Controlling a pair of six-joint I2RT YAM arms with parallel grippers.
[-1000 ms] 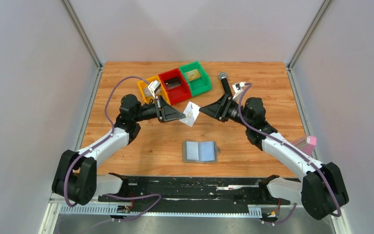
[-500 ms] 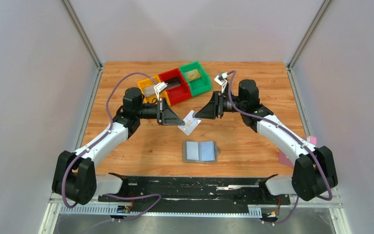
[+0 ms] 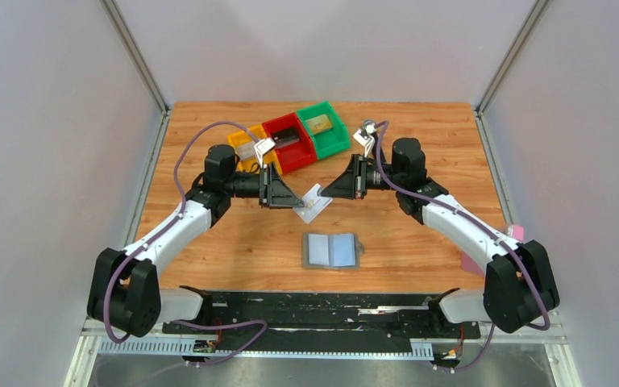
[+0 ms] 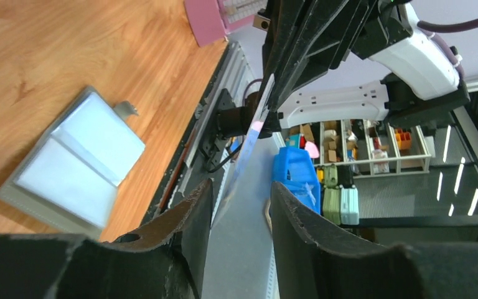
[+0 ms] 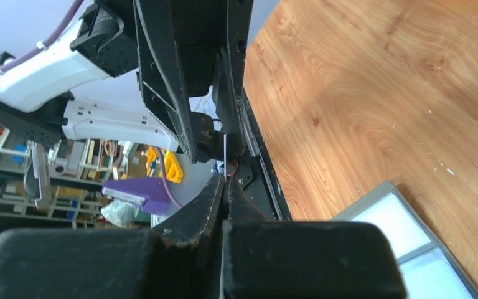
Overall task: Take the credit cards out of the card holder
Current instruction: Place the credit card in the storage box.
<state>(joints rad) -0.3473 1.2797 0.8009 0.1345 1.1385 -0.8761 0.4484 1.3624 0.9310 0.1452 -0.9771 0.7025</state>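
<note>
- A handover between the arms looked to be the step in hand: one pale credit card [image 3: 314,202] hung in the air between the two end effectors, above the wooden surface [image 3: 451,161] and touching nothing else.
- The right end effector [image 3: 327,193] was pinched shut on the card. In its wrist view the fingers [image 5: 215,193] met with no gap, and the card's thin edge [image 5: 225,149] stood out ahead of them.
- The left end effector [image 3: 296,202] was spread open. Its wrist view showed the card edge-on [image 4: 249,143] in line with the gap between the two fingers [image 4: 193,224], neither seeming to press on it.
- The card holder [image 3: 332,251] lay open and flat on the surface, nearer the arm bases than the card, with both light panels up. I could not tell whether any cards were left inside.
- Beyond the arms stood a yellow bin [image 3: 242,153], a red bin [image 3: 288,143] and a green bin [image 3: 323,129], the green one holding a tan card [image 3: 317,123].
- The next move probably called for the left fingers to close squarely on the flat faces before the right let go. Letting go too soon risked dropping the card.
</note>
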